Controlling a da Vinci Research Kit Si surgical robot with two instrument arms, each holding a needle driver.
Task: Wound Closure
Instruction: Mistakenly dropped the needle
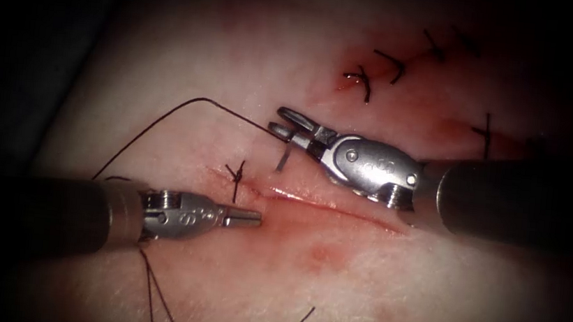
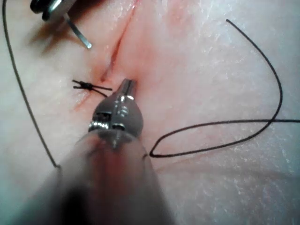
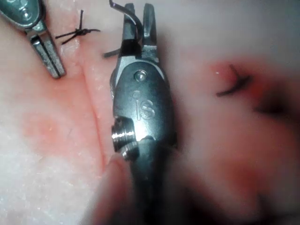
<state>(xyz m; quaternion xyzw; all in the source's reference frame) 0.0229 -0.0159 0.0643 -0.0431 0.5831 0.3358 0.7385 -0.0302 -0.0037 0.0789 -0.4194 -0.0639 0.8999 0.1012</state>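
Observation:
My right tool comes in from the right and is open, with the curved needle between its jaws. A short silver length of the needle juts from the jaws toward the cut. Its free end hangs just above the tissue, not in it, on the far side of the cut near its left end. The same needle and its curve show at the jaws. Dark thread arcs left from those jaws. My left tool is shut and holds nothing, just right of a tied stitch.
Several finished stitches lie at the upper right, with red fluid by the nearest one. Loose thread loops over the tissue beside the left shaft and trails off below. A pink stain marks the tissue near the cut.

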